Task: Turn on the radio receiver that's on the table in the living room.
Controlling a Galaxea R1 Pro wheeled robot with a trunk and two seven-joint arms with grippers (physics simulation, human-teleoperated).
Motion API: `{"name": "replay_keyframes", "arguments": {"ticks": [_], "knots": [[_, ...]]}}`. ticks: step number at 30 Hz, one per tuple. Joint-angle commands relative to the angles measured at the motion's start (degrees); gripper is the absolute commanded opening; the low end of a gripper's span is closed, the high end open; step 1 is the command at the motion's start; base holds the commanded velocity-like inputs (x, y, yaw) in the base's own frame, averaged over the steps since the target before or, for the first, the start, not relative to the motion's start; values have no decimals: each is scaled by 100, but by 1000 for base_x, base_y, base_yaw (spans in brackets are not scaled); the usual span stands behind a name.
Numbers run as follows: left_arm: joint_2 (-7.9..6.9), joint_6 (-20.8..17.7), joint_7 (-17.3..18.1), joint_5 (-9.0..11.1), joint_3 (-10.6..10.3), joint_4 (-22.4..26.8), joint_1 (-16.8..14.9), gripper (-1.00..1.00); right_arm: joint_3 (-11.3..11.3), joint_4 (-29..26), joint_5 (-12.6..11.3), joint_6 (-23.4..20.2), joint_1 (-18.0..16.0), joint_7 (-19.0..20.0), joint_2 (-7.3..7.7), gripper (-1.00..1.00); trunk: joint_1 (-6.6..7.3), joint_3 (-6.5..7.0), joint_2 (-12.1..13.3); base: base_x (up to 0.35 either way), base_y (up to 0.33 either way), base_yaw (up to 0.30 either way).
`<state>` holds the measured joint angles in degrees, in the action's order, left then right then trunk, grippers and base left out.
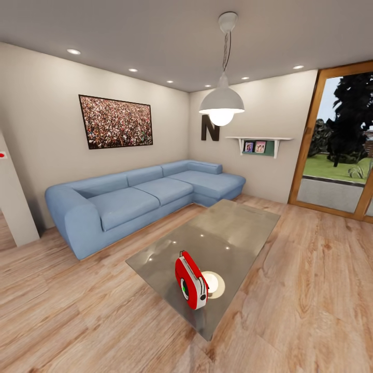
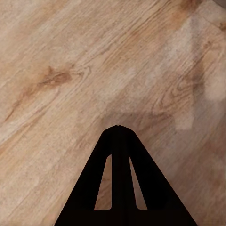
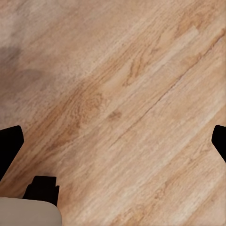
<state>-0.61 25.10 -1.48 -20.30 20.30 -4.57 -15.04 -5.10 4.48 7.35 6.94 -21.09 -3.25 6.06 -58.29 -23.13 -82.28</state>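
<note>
The radio (image 1: 190,280), red with a pale front and a green dial, stands upright on the near end of the glass bench (image 1: 235,228), close to its front corner, with the lamp's (image 1: 221,106) bright reflection on the glass just beside it. The robot looks on it from some way off across the wood floor (image 1: 316,290), and the sofa (image 1: 134,199) lies beyond the bench. In the left wrist view the left pincer (image 2: 118,128) hangs over bare floorboards with its two fingers brought together to a single point, so it is closed and grips nothing. In the right wrist view the right pincer (image 3: 113,141) shows its dark fingers (image 3: 9,143) at the two far edges of the picture, spread wide apart over the planks and holding nothing. Neither wrist view has the radio or the bench in it, so both arms seem well apart from the thing they must touch. Whether the radio is on cannot be told: no lit sign or switch position is clear at this size. The scene would fit a robot approaching with the switch off, and equally one drawn back from a radio already switched on. If it is off, what remains is to close in and press the switch.
</note>
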Motion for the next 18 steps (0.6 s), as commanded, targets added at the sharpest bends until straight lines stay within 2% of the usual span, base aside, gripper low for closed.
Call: {"name": "replay_keyframes", "arguments": {"ticks": [1,13,18], "knots": [[0,-2,0,0,0,0,0,-100,0,0,0,0,0,0,0,100,0,0,0,0,0,0],[3,-5,2,0,0,0,1,-100,0,0,3,0,0,2,0,100,0,0,0,0,0,0],[76,-5,-1,0,1,0,1,-100,0,0,0,0,0,0,0,100,0,0,0,0,0,0]]}}
